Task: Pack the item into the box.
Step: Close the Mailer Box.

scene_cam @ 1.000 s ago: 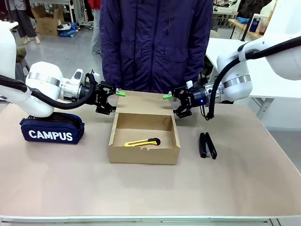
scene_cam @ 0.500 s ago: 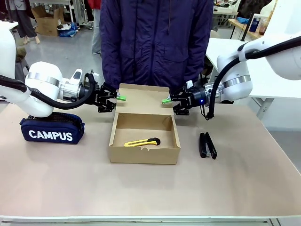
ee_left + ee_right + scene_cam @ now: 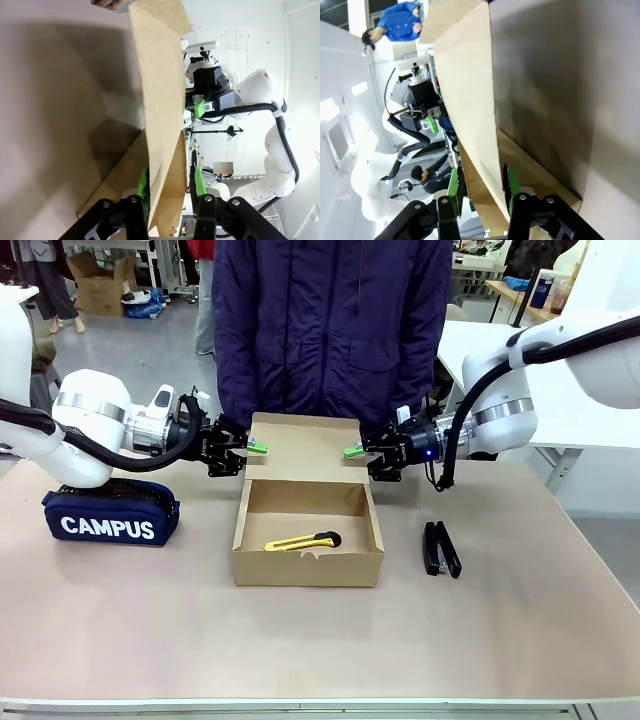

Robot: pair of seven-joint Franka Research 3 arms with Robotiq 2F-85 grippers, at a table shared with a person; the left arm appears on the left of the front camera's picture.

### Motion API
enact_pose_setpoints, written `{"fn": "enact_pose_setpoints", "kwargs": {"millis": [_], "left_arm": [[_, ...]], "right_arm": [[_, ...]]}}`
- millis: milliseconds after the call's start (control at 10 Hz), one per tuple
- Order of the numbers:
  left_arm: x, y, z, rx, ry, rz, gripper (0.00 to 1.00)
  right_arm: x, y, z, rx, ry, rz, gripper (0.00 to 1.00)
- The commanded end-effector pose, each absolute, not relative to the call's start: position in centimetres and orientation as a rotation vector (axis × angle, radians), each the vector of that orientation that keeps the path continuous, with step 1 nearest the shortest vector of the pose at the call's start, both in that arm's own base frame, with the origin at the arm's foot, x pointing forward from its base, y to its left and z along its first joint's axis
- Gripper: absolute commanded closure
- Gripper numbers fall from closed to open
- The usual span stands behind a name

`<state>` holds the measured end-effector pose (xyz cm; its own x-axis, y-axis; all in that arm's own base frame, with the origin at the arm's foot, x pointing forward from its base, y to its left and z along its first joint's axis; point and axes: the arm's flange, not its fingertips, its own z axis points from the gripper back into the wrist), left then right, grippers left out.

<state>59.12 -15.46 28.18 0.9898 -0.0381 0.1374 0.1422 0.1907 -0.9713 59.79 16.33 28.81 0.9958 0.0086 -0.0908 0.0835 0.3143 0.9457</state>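
Two claws straddle the raised lid (image 3: 300,445) of a cardboard box (image 3: 305,568): left claw (image 3: 255,447) still open around its left edge, right claw (image 3: 352,451) still open around its right edge. A yellow knife (image 3: 300,542) lies flat inside the box, near the front wall.

box (image 3: 306,568): brown cardboard, matt. utility knife (image 3: 295,543): yellow plastic look, black end, slight sheen. pouch (image 3: 110,515): navy cloth, matt. stapler (image 3: 441,549): black, semi-gloss. counter (image 3: 300,650): beige, smooth, matt. arm shells (image 3: 75,455): white, glossy. person's jacket (image 3: 330,330): dark cloth, faint sheen.
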Motion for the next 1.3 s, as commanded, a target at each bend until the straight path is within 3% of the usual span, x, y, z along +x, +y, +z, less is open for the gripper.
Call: {"fn": "enact_pose_setpoints", "kwargs": {"millis": [0,600,1000,1200], "left_arm": [[58.2,-15.1,29.5,-1.384,-0.189,-0.177,0.58],[53.6,-15.6,34.2,-1.374,-0.396,-0.346,0.58],[51.6,-15.8,34.7,-1.219,-0.754,-0.409,0.58],[51.2,-16.2,34.7,-1.182,-0.860,-0.464,0.58]], "right_arm": [[58.9,15.9,29.5,1.319,-0.042,0.014,0.55],[54.2,15.5,34.4,1.288,-0.309,0.242,0.55],[54.1,15.9,33.7,1.304,-0.455,0.378,0.55],[53.6,16.1,32.8,1.328,-0.570,0.535,0.55]]}}
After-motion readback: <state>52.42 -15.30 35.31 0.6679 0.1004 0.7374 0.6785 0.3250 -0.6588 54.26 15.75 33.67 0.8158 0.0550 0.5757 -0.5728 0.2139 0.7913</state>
